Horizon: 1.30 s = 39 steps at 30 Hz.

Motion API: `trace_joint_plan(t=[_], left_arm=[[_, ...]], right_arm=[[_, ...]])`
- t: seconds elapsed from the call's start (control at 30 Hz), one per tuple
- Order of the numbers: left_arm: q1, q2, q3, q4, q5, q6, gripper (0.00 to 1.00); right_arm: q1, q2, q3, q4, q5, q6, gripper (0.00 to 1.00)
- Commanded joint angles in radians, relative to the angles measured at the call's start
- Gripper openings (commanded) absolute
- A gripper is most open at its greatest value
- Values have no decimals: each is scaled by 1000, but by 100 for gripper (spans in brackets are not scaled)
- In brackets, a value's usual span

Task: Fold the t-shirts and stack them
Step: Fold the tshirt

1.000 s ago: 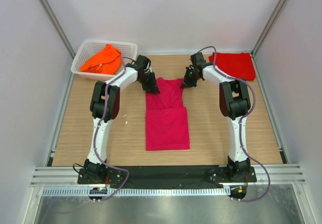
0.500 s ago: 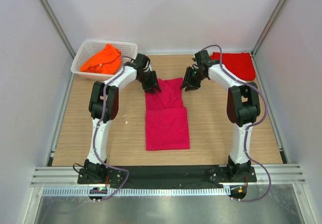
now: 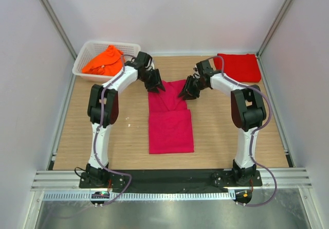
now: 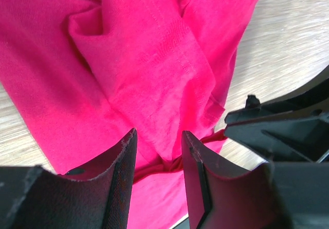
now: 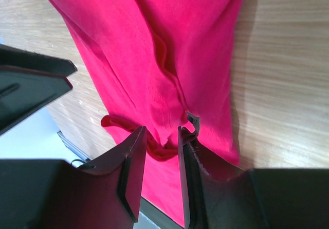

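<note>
Jaws of both sides hang low over the far end of the magenta-pink shirt (image 3: 171, 131) in the top view, the left jaws at its far left corner and the right jaws at its far right corner. This shirt lies in the middle of the desk (image 3: 77, 126), its near part flat and square, its far part narrower and wrinkled. The red shirt (image 3: 239, 67) lies folded flat in the far right corner, and the orange shirt (image 3: 104, 60) is a heap inside the white basket (image 3: 131, 46) at the far left. In the left wrist view the left jaws stand parted, released, with a ridge of pink cloth under the gap. In the right wrist view the right jaws are parted too, with a small fold of cloth between them, not pinched as far as I can see. I judge that the red shirt is done, the pink one is about half folded and not yet stacked, and the orange one is not begun.
</note>
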Motion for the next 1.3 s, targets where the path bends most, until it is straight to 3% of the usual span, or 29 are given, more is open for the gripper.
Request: trace_joint_plan(t=[0.0, 0.87, 1.27], left_arm=[[7, -74, -17, -1, 21, -4, 41], [10, -123, -63, 2, 27, 6, 41], [20, -145, -103, 0, 30, 27, 42]], right_arm=[[0, 21, 20, 62, -31, 40, 37], [9, -6, -52, 85, -20, 66, 41], [9, 27, 6, 70, 3, 76, 33]])
